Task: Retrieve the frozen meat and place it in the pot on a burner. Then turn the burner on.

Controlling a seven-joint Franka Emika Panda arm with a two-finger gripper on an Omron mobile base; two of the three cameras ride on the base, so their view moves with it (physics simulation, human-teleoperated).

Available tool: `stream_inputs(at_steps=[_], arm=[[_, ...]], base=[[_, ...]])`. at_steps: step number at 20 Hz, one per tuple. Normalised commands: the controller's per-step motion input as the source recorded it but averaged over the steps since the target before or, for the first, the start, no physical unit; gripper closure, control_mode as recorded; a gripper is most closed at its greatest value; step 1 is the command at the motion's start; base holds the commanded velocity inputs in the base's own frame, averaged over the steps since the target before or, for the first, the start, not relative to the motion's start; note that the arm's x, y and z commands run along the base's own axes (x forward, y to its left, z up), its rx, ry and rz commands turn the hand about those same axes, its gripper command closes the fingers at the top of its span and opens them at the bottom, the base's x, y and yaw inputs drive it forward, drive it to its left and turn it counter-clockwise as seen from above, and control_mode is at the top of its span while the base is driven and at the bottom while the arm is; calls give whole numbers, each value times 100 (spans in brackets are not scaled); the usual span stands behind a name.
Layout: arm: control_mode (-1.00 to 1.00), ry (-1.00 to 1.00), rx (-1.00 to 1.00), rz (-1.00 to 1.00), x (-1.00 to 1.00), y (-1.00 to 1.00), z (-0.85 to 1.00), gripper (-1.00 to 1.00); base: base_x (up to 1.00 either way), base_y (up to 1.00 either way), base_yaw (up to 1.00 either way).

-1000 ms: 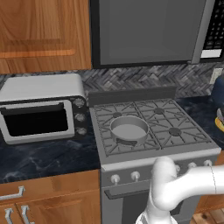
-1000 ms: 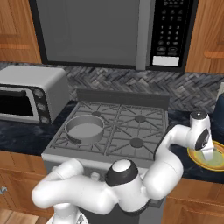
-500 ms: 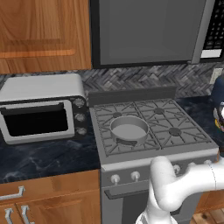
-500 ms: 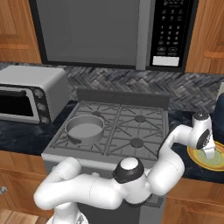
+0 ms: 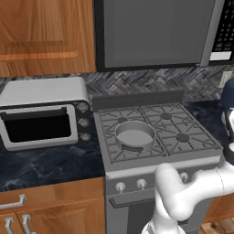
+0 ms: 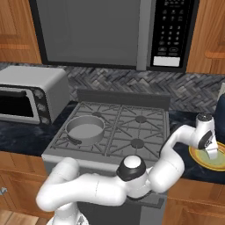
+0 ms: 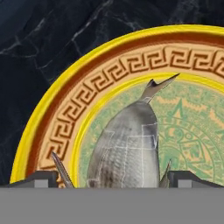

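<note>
The fingers hang just above a yellow-rimmed plate on the dark table to the right of the stove, and they stand wide apart, with nothing between them yet. The meat, a pale grey fish-shaped piece, lies on the plate directly under the hand. In the hand view its long axis runs away from the fingers, its body low between the two tips and its thin forked tail pointing up and slightly right. So the tips straddle it across its narrow width, one on each flank, which looks the right way to take it. The left tip seems to sit a little farther from the body than the right one, so the piece may be slightly off centre. From the right base view the gripper is low over the plate, well apart from the pot, which sits on the front left burner, far to the left. A straight descent seems to be what is needed next.
</note>
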Motion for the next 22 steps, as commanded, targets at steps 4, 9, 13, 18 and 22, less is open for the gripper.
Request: stream_inputs(at_steps=[4, 9, 13, 18, 22], arm=[[-100, 0, 0, 0, 0, -1, -7, 100], [-100, 0, 0, 0, 0, 0, 0, 100], [-100, -3, 0, 0, -1, 0, 0, 100], [-100, -27, 0, 1, -29, 2, 19, 100], [-100, -35, 0, 7, -56, 29, 49, 100]], base=[[0, 0, 0], [0, 0, 0], [0, 0, 0], [0, 0, 0], [0, 0, 0]])
